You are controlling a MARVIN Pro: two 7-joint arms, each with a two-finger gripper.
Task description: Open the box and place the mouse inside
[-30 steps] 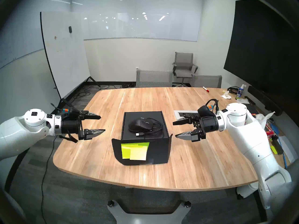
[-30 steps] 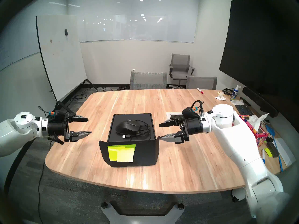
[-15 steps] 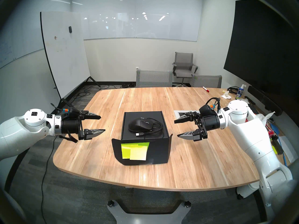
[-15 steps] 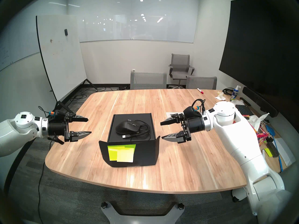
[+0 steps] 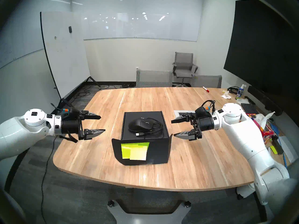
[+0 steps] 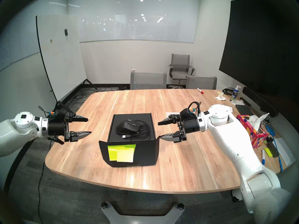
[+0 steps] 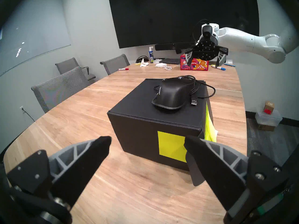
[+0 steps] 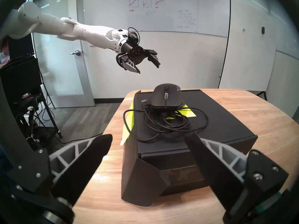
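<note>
A: How many task things, and where?

B: One black box [image 5: 144, 147] on the tabletop [image 5: 194, 167], closed, its front flap carrying two overlapping yellow-green sticky notes [image 5: 135, 151]. One black mouse [image 5: 140, 124] lies on the lid, its cable [image 5: 156, 128] coiled beside it. What is inside the box cannot be seen.

A: And the end effectors?

B: Two. The left end effector [image 5: 102, 123] hangs left of the box, jaws wide, holding nothing. The right end effector [image 5: 172, 128] is wide and empty too, its lower fingertip just beside the flap's right wing.

A: Any change?

B: The right one has edged closer to the box since half a second ago; the left has kept still.
</note>
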